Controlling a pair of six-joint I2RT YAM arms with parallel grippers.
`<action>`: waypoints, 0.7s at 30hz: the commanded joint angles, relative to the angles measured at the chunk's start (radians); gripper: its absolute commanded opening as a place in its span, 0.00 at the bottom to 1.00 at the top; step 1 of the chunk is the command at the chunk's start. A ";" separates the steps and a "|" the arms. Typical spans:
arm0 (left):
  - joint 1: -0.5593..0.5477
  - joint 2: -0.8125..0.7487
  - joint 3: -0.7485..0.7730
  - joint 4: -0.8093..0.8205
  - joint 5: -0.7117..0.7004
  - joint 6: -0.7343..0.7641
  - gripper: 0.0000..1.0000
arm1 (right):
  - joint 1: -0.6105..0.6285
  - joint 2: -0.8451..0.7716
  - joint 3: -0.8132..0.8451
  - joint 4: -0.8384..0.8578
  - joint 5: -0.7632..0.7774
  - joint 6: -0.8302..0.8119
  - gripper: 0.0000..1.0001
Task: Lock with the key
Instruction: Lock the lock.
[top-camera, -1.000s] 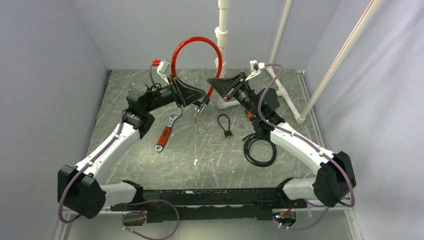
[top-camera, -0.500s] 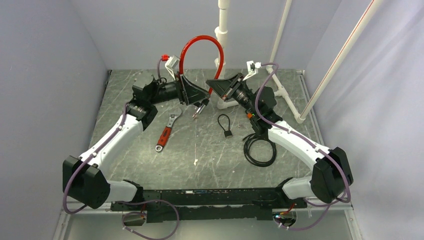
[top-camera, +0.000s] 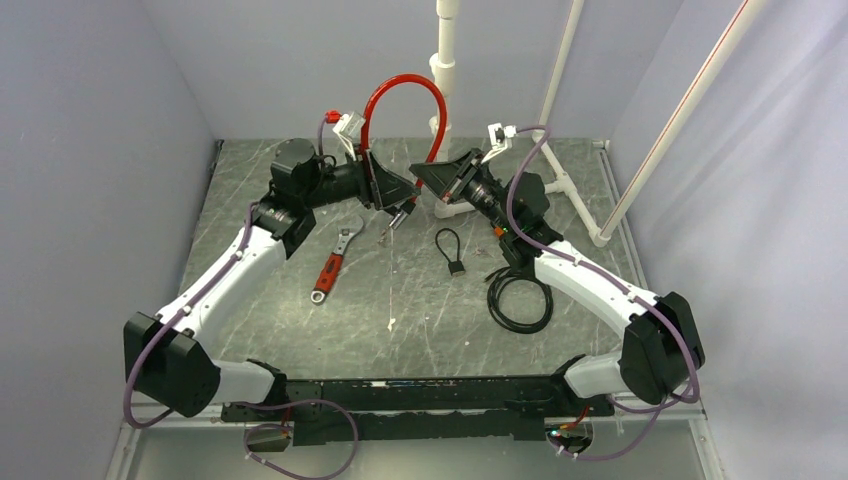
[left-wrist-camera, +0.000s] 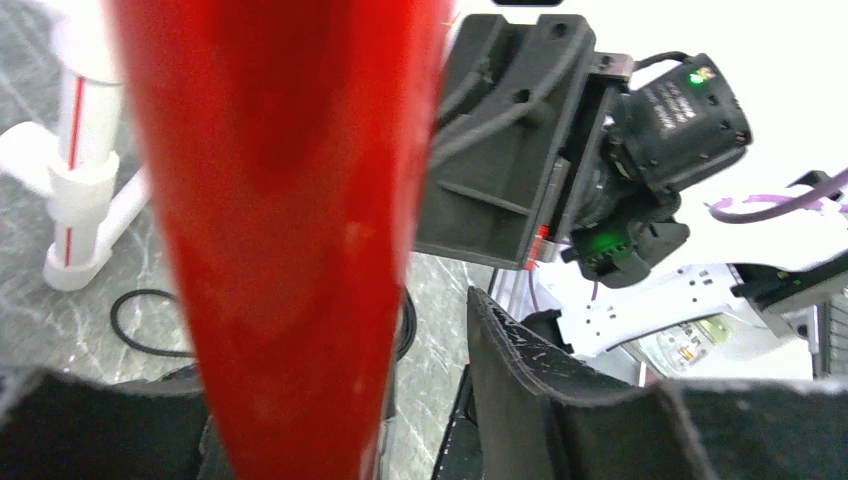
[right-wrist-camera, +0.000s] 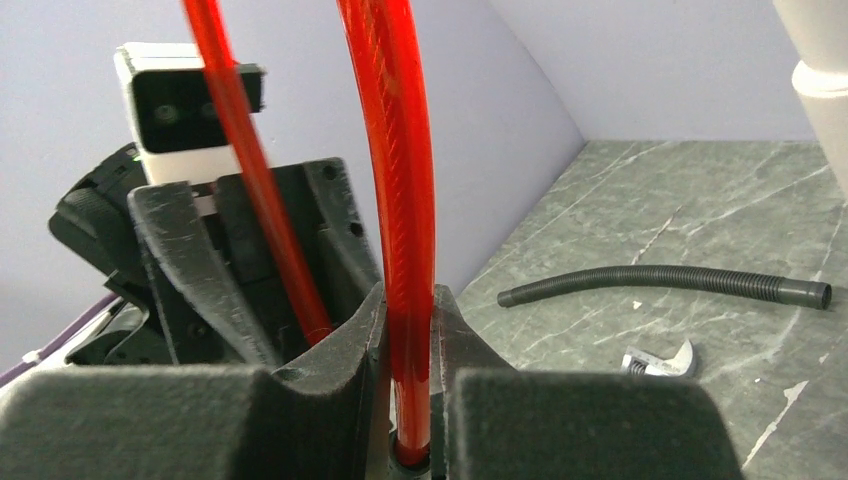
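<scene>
The key (top-camera: 456, 267), a tiny black block on a thin black cord loop (top-camera: 447, 240), lies on the table in front of both grippers, with neither touching it. A red cable lock (top-camera: 405, 84) arches high between the grippers. My right gripper (right-wrist-camera: 408, 312) is shut on one leg of the red cable (right-wrist-camera: 405, 200); from above, that gripper (top-camera: 426, 184) sits beside the white pipe foot. My left gripper (top-camera: 406, 196) stands open. The blurred red cable (left-wrist-camera: 290, 220) lies against its left side, with a gap to the right finger (left-wrist-camera: 520, 380). The cable's dark tip (top-camera: 388, 226) hangs below.
A red-handled wrench (top-camera: 332, 266) lies left of the key, and a coiled black cable (top-camera: 520, 300) lies right of it. White pipes (top-camera: 446, 60) rise at the back and right. A black corrugated hose (right-wrist-camera: 660, 280) lies on the far table. Grey walls close in.
My left gripper's jaws have opened off the red cable, and that arm has shifted only slightly. The cable arch has narrowed and shifted right. The right gripper keeps its grip.
</scene>
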 joint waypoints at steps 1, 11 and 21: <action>-0.027 0.016 0.018 -0.087 -0.060 0.047 0.54 | 0.041 -0.034 0.063 0.145 -0.110 0.024 0.00; -0.050 0.025 -0.007 0.021 0.045 0.063 0.50 | 0.042 -0.017 0.079 0.133 -0.149 0.024 0.00; -0.081 0.059 0.016 -0.057 0.032 0.104 0.40 | 0.054 0.027 0.149 0.106 -0.243 0.021 0.00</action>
